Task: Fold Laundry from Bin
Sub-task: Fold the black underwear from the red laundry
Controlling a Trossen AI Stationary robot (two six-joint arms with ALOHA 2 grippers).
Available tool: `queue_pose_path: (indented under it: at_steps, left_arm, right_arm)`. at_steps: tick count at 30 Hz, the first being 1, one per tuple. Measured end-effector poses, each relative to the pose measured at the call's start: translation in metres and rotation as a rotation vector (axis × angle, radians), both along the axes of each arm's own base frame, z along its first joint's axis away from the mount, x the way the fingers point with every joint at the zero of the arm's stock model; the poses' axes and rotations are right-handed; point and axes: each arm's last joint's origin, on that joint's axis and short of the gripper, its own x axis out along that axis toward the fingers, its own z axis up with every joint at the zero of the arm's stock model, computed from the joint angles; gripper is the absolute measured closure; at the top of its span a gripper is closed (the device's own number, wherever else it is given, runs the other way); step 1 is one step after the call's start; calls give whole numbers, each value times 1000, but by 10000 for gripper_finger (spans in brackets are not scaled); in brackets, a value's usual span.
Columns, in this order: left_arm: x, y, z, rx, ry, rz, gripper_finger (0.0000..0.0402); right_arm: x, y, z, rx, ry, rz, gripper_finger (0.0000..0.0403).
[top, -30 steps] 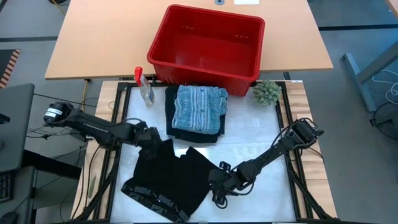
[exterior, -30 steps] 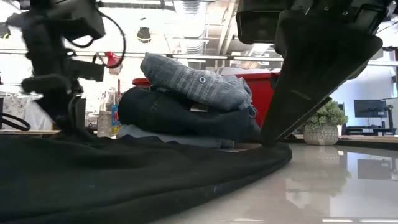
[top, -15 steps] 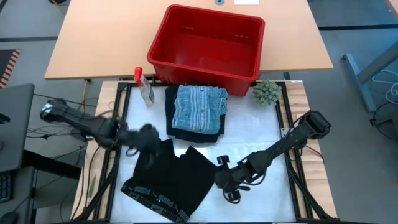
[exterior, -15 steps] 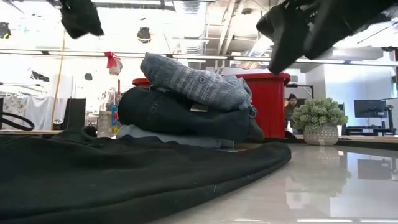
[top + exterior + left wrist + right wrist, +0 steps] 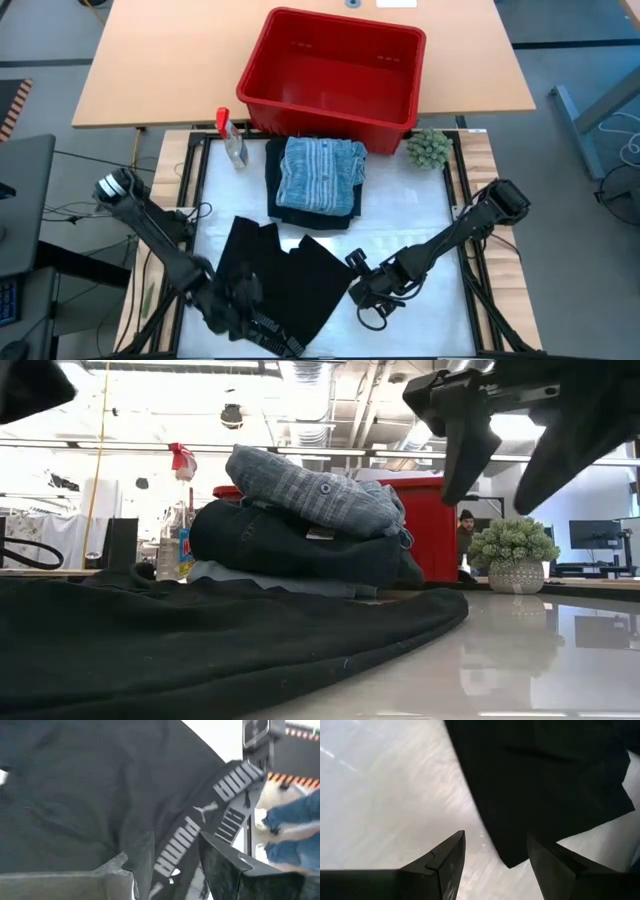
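Nearest you, your left gripper (image 5: 238, 305) sits over the near-left edge of the black garment (image 5: 285, 280), right above its logo-printed waistband (image 5: 200, 837); its fingers (image 5: 131, 865) stand apart with the band between them, not closed on it. Your right gripper (image 5: 368, 296) hovers above the bare white table (image 5: 420, 215) just off the garment's right edge, fingers (image 5: 447, 855) spread and holding nothing. The black garment lies spread flat across the near half of the table. Beyond it, mid-table, you have a folded stack (image 5: 315, 180): a faded blue striped piece (image 5: 320, 172) on top of a dark navy one (image 5: 290, 550), with a light blue layer (image 5: 270, 580) underneath. Left of the stack stands a small spray bottle (image 5: 233, 140); to its right, a green plant in a pale pot. Farthest off, the red bin (image 5: 335, 75) rests on the wooden table (image 5: 150, 70), touching the stack's far edge.
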Motion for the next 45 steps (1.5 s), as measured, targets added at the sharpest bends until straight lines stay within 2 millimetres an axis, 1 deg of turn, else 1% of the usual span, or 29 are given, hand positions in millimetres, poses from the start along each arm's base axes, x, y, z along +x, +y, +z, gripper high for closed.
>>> queue_pose_path:
  at_steps: [3,7,11,15,18,21,24,29,35,40,45]
  left_arm:
    - [10,-12,-5,45,52,-44,266]
    - [12,-17,-5,152,199,-140,272]
    - [4,-17,1,269,280,-217,274]
    - [-5,-13,-2,346,357,-279,274]
    - [-11,-16,-5,370,365,-346,274]
    - [-16,-19,-10,407,356,-421,274]
    - [-18,-19,-15,415,351,-452,274]
    - [-18,-20,-21,366,362,-487,274]
    - [-19,-21,-22,355,364,-563,274]
    - [-19,-22,-24,359,370,-572,274]
    - [-17,-27,-38,369,410,-568,274]
  right_arm:
    - [1,-3,0,-1,-2,-20,164]
    - [1,-6,-1,2,19,-54,164]
    - [3,-10,-1,8,19,-77,164]
    - [6,-15,-1,43,21,-156,164]
    - [8,-18,-1,71,24,-216,164]
    - [8,-19,-1,76,23,-231,164]
    - [8,-19,-1,76,23,-231,164]
    - [9,-21,-1,76,21,-238,164]
    - [10,-24,-1,64,12,-252,164]
    - [13,-26,-1,51,-11,-283,164]
    - [16,-31,0,69,-28,-326,164]
